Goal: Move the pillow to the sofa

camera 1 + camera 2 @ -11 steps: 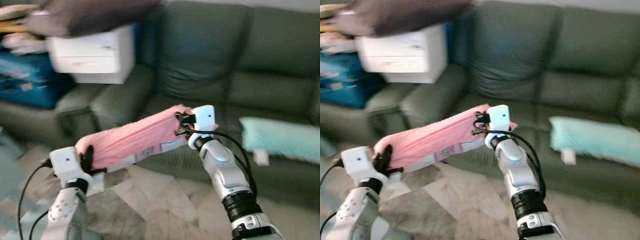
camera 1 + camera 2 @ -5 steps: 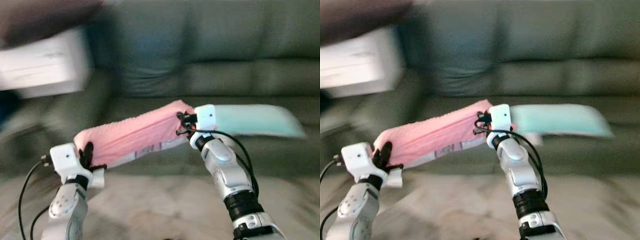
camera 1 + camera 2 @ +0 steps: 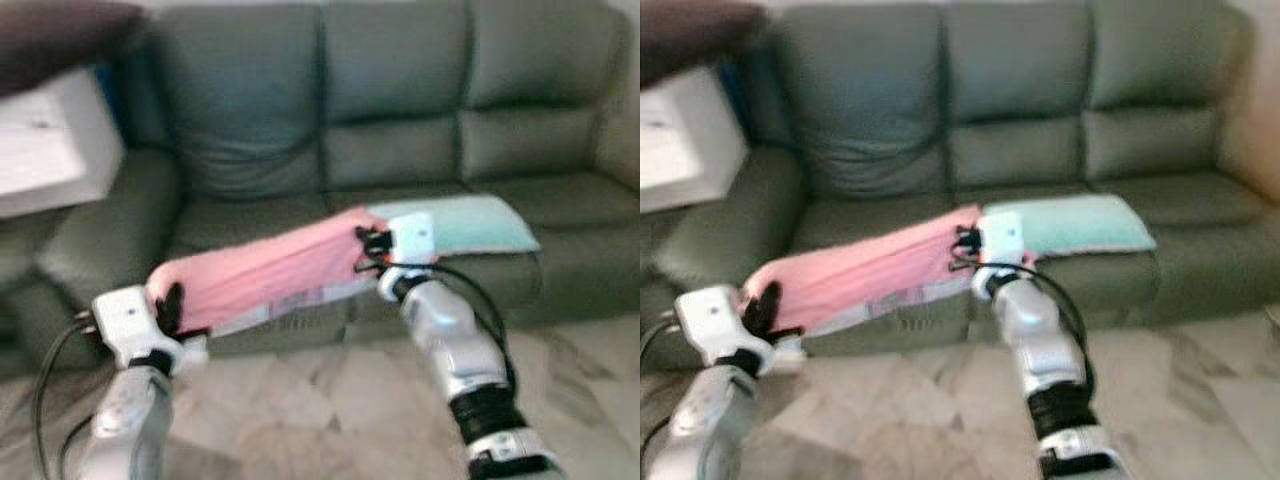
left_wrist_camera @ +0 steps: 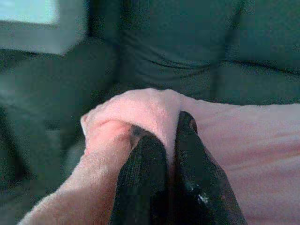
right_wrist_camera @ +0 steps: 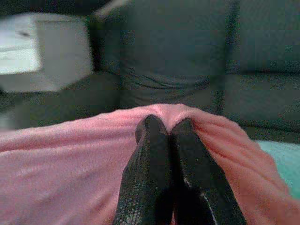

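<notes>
While the pink pillow (image 3: 262, 277) hangs stretched between the two arms in front of the dark green sofa (image 3: 400, 130), each hand is clamped on one end of it: the left hand (image 3: 170, 308) pinches the end at about 8 o'clock in the head view, and the right hand (image 3: 372, 246) pinches the end near the centre. In both wrist views the black fingers (image 4: 146, 154) are pressed together with pink cloth bunched between them. The pillow is in the air, in front of the seat's front edge and not yet resting on it. A pale green cushion (image 3: 462, 223) already lies on the seat at about 3 o'clock, just beyond the right hand. To do this well, I judge both arms should carry the pillow forward together, keeping it level, and lower it onto the bare seat cushion (image 3: 250, 212) towards 10 o'clock. Both grips should open only once the seat bears its weight.
</notes>
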